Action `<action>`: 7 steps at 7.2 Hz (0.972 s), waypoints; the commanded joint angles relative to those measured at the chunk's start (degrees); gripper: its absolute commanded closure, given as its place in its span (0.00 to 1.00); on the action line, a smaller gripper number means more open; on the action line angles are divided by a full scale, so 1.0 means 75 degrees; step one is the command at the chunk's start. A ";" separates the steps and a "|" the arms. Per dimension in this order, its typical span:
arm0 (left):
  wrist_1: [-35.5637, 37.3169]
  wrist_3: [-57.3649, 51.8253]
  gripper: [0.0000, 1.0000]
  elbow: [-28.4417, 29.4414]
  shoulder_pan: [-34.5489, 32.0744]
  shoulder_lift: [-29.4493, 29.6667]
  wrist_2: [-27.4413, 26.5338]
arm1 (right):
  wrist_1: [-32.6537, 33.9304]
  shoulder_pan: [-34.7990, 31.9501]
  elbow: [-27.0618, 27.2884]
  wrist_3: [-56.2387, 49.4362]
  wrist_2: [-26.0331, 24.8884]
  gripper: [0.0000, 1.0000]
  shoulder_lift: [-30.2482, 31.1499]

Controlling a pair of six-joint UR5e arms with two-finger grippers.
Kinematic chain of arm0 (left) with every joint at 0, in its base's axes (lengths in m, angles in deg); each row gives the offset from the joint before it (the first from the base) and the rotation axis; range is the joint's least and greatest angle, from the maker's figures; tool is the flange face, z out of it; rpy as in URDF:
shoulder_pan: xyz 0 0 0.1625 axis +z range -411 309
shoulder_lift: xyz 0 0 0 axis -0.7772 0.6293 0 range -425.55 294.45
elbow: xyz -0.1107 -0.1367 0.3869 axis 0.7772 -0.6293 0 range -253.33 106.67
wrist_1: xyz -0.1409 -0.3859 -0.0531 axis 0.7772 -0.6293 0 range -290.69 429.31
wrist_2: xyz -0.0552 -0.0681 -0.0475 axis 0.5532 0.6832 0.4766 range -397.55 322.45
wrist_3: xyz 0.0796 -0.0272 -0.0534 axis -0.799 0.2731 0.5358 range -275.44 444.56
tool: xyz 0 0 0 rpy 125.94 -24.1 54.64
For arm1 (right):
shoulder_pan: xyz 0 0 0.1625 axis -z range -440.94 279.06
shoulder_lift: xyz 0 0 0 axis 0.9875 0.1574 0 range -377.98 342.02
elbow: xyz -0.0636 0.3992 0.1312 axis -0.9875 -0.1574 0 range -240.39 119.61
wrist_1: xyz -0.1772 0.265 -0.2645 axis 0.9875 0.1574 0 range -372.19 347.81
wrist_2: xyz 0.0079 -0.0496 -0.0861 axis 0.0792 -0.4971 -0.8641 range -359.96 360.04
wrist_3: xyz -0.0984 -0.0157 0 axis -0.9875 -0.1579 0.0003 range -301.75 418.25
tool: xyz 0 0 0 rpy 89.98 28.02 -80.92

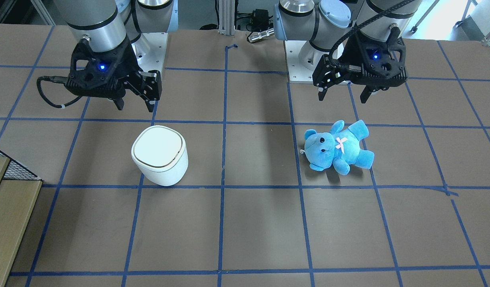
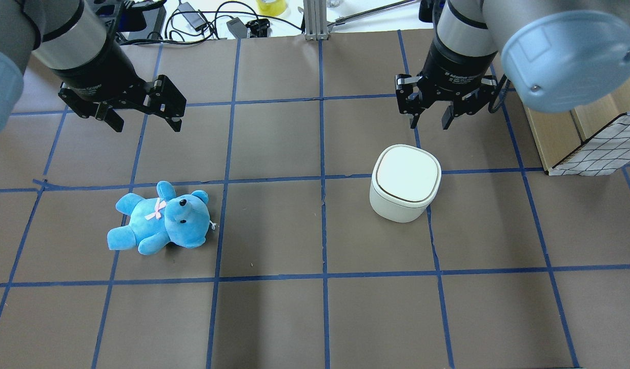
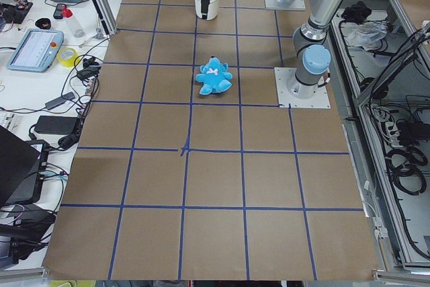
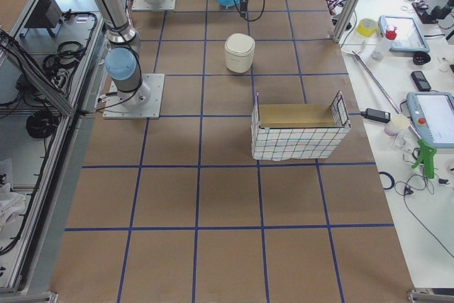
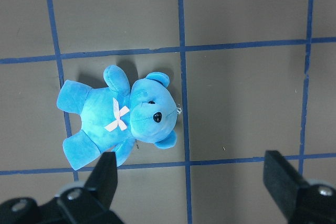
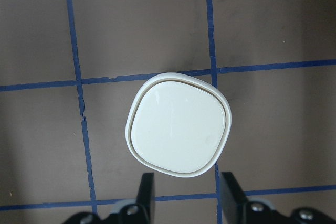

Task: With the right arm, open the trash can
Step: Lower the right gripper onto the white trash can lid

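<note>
The white trash can (image 1: pixel 160 155) stands upright on the table with its flat lid shut. It also shows in the overhead view (image 2: pixel 405 182) and fills the middle of the right wrist view (image 6: pixel 178 129). My right gripper (image 2: pixel 430 122) hangs open and empty above the table just beyond the can, towards my base (image 1: pixel 135 107). Its fingers (image 6: pixel 147 192) sit at the bottom edge of the right wrist view, apart from the lid. My left gripper (image 2: pixel 146 125) is open and empty, well above the table on the other side (image 1: pixel 342 99).
A blue plush bear (image 2: pixel 161 220) lies on its back below my left gripper (image 5: pixel 121 116). A wire-sided basket with a cardboard liner (image 2: pixel 596 143) stands at the table's right end (image 4: pixel 298 133). Blue tape lines grid the brown tabletop.
</note>
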 commanded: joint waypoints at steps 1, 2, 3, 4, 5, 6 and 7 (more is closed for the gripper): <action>0.0000 0.0000 0.00 0.0000 0.0000 0.0000 -0.0008 | 0.0413 -0.0007 0.0557 -0.0187 0.0014 1.00 -0.0246; 0.0000 0.0000 0.00 0.0000 0.0000 0.0000 -0.0008 | 0.1217 -0.0007 0.1106 -0.0175 0.0037 1.00 -0.0420; 0.0000 0.0000 0.00 0.0000 0.0000 0.0000 -0.0008 | 0.1863 -0.0007 0.1541 -0.0175 0.0037 1.00 -0.0445; 0.0000 0.0000 0.00 0.0000 0.0000 0.0000 -0.0008 | 0.2102 -0.0007 0.1719 -0.0152 0.0049 1.00 -0.0457; 0.0000 0.0000 0.00 0.0000 0.0000 0.0000 0.0004 | 0.2278 -0.0007 0.1744 -0.0140 0.0026 1.00 -0.0492; 0.0000 0.0000 0.00 0.0000 0.0000 0.0000 0.0004 | 0.2593 0.0005 0.1756 -0.0140 0.0002 1.00 -0.0620; 0.0000 0.0000 0.00 0.0000 0.0000 0.0000 -0.0008 | 0.2817 0.0017 0.1756 -0.0117 -0.0010 1.00 -0.0749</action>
